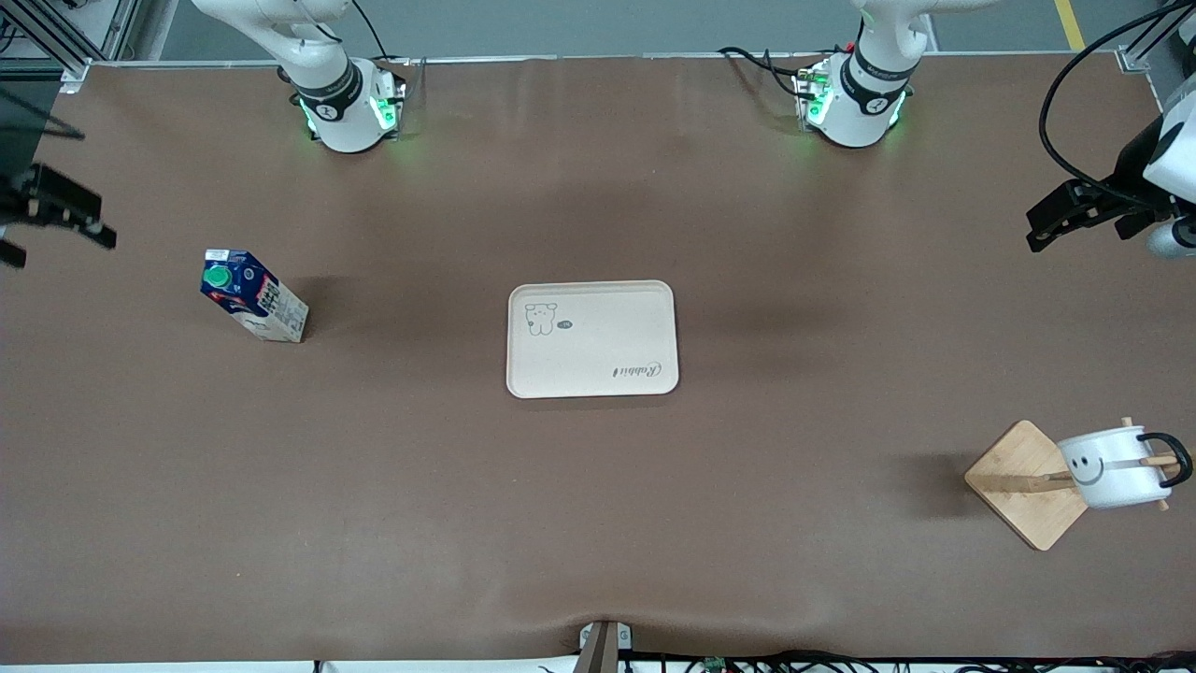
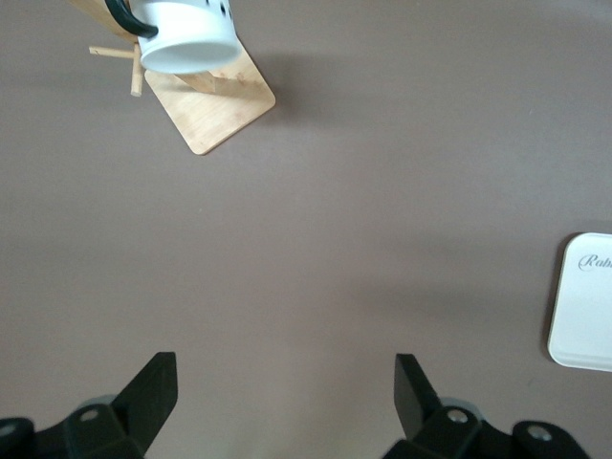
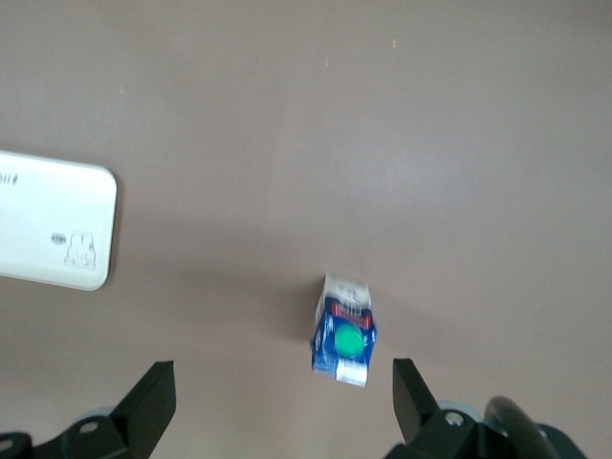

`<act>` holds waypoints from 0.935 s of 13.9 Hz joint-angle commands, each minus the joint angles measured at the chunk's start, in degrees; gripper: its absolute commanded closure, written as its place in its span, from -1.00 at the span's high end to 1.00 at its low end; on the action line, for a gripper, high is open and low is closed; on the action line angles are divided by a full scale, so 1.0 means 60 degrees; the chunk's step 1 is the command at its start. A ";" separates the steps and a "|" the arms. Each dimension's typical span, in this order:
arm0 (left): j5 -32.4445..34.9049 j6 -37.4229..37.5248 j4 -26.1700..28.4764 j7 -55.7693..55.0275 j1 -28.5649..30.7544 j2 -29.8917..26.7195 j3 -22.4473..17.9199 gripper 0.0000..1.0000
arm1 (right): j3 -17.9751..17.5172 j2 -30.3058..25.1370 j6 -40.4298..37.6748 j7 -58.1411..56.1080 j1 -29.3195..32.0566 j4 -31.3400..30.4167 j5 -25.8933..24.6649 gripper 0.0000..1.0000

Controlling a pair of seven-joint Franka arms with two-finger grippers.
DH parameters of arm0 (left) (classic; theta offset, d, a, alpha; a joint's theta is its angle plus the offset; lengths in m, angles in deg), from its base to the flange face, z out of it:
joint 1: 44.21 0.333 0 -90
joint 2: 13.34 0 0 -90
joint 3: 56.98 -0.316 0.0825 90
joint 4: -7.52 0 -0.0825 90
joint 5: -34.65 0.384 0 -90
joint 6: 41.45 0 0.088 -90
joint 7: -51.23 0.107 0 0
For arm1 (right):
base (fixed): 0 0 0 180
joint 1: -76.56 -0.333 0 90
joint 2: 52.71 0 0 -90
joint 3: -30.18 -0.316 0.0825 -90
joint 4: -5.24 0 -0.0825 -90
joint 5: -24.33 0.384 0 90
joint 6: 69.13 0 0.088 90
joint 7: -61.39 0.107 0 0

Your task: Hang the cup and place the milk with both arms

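Observation:
The white cup [image 1: 1112, 467] with the smiley face hangs by its black handle on a peg of a wooden rack [image 1: 1023, 486] at the left arm's end of the table. It also shows in the left wrist view [image 2: 186, 38]. The dark blue milk [image 1: 252, 297] with a green cap stands upright on the table toward the right arm's end, and shows in the right wrist view [image 3: 344, 330]. My left gripper [image 1: 1065, 217] [image 2: 284, 392] is open and empty, up over bare table. My right gripper [image 1: 56, 210] [image 3: 282, 397] is open and empty, high over the table near the milk.
A cream tray [image 1: 591, 338] with a bear print lies in the middle of the table, with nothing on it. It shows in the left wrist view [image 2: 583, 306] and the right wrist view [image 3: 53, 229]. The rack's square base [image 2: 215, 105] sits near the table's end.

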 commanded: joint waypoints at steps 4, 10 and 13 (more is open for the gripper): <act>-0.0124 0.0133 -0.0058 0.0090 -0.0345 -0.0163 -0.0196 1.00 | 0.1026 -0.0814 0.0244 0.0070 -0.0702 -0.1512 -0.0136 1.00; -0.0168 0.0133 -0.0455 0.0164 -0.0374 0.0072 -0.0137 1.00 | 0.0967 -0.0756 0.0244 0.0848 -0.0585 -0.1409 -0.0516 1.00; -0.0344 0.0133 -0.0469 0.0207 -0.0375 0.0130 -0.0122 1.00 | 0.0967 -0.0741 0.0215 0.0862 -0.0687 -0.1409 -0.0649 1.00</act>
